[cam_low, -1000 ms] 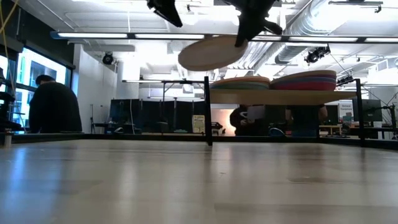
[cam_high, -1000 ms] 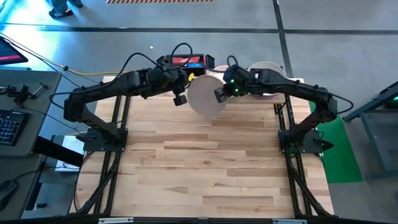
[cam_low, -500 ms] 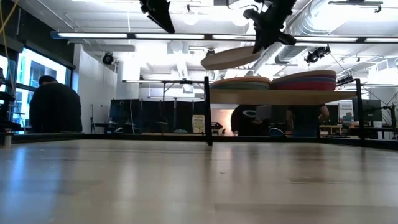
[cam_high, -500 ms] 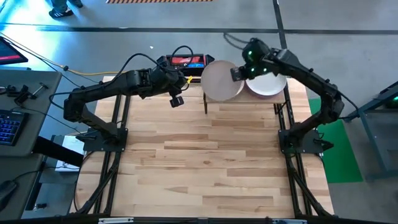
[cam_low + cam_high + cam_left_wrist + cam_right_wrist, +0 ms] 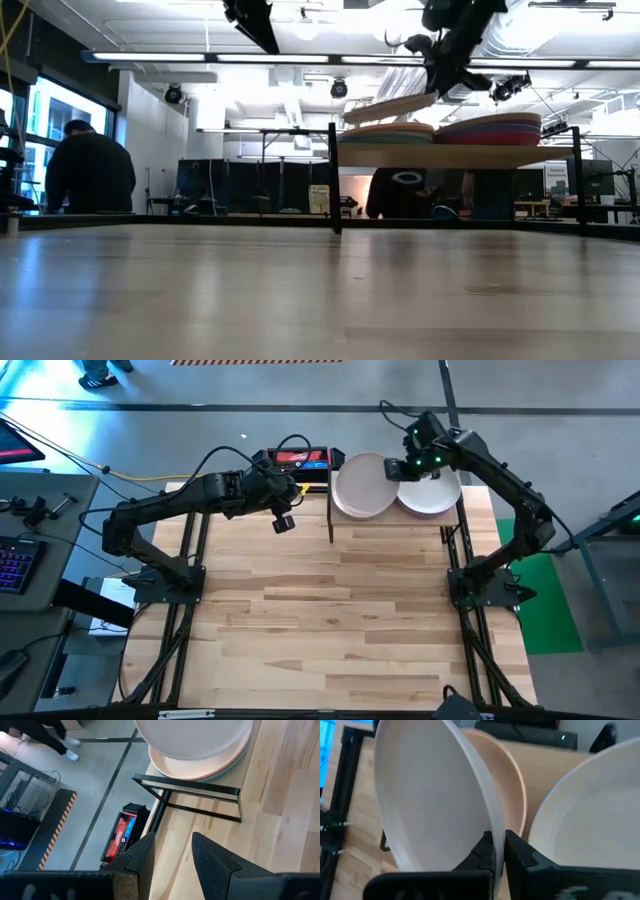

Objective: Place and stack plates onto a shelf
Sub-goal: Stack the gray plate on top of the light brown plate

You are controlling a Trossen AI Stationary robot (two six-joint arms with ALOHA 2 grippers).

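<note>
A cream plate [image 5: 360, 485] hangs tilted just over the left stack of plates [image 5: 385, 133] on the shelf [image 5: 460, 155] at the table's far edge, with my right gripper [image 5: 393, 469] shut on its rim. The left stack's top plate is salmon-brown [image 5: 512, 785]. A pale plate [image 5: 432, 497] tops the right stack [image 5: 492, 130]. Both stacks rest flat on the shelf board. My left gripper [image 5: 172, 855] hovers open and empty to the left of the shelf [image 5: 285, 520], high above the table. My right gripper pinches the cream plate's rim [image 5: 492, 827] between its two fingers, on the side nearest the right stack. One finger lies on the plate's upper face and one under it. The fingers slant down from the far right. The plate is tilted, its held side higher and its left edge [image 5: 347, 119] close above the left stack.
The shelf's black posts [image 5: 330, 520] stand on the planks. A red and black box [image 5: 300, 458] with cables lies beyond the far edge. The wide plank table [image 5: 330, 620] stretches toward the near edge. People [image 5: 88, 170] are in the room behind.
My right gripper has carried the cream plate toward the table's far right, from beside the shelf's left post to over the left stack. The plate has sunk and tipped, its left edge lower.
</note>
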